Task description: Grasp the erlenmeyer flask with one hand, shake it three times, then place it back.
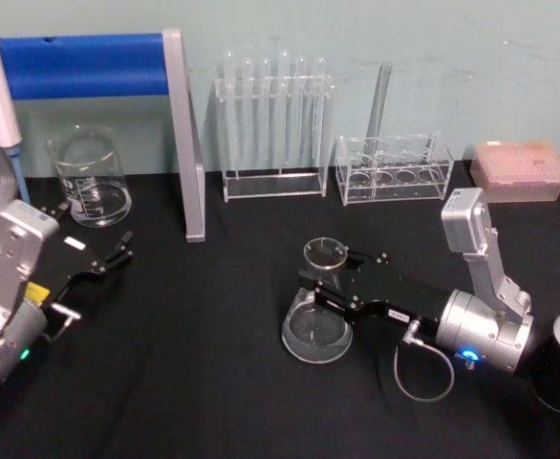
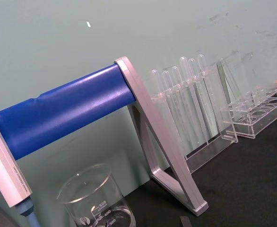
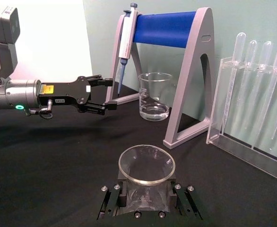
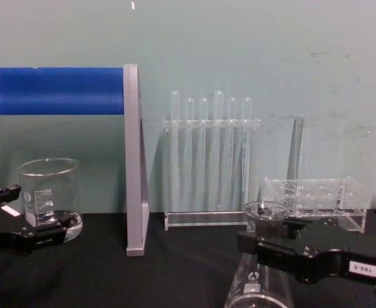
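Your black cloth-covered worktop carries a tall grey stand with a blue roller bar at its back left corner, and a clear rack of long test tubes along the back edge beside it. A lower clear rack and a pink box sit toward the back right corner. Your right arm lies low, reaching in from the right edge, its silver wrist raised behind and its black metal right gripper level with the cloth. Its fingers are clenched around the narrow neck of the clear glass conical flask, which stands upright on its wide base near the middle of the worktop. Your left arm rests at the left edge, its black left gripper spread apart and holding nothing, just in front of the cylindrical graduated glass beaker.
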You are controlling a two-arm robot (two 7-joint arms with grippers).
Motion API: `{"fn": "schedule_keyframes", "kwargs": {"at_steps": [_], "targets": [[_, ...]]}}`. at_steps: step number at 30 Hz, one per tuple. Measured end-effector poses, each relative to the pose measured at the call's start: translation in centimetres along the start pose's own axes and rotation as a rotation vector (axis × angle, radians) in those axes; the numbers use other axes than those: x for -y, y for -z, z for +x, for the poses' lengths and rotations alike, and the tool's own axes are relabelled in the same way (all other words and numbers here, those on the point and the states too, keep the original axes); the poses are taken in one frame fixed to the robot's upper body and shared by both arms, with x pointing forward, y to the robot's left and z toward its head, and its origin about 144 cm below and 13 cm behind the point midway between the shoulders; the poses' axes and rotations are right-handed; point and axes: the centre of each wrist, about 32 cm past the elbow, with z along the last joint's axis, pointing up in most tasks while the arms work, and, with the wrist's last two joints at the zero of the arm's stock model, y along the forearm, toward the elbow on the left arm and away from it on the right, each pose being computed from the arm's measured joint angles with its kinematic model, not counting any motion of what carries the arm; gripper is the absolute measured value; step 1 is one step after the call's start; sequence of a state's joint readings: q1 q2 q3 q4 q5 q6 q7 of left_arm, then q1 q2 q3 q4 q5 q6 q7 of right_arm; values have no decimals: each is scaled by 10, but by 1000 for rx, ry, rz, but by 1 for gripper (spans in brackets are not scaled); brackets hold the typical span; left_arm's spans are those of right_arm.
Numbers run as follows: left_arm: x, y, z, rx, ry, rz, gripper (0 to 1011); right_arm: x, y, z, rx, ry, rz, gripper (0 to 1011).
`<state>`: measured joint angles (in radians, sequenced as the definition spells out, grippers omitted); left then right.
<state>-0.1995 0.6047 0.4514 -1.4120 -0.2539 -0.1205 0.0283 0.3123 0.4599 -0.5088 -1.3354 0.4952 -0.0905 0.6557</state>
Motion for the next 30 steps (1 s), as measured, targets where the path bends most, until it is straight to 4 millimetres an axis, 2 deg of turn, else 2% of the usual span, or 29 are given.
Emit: {"fn": "schedule_keyframes", "kwargs": {"at_steps": [21,30], "targets": [[0,0,0,0,0,0,1001,0,0,0,-1,-1,0,466],[0,0,0,0,0,0,1001,0,0,0,-1,-1,1,738]]}}
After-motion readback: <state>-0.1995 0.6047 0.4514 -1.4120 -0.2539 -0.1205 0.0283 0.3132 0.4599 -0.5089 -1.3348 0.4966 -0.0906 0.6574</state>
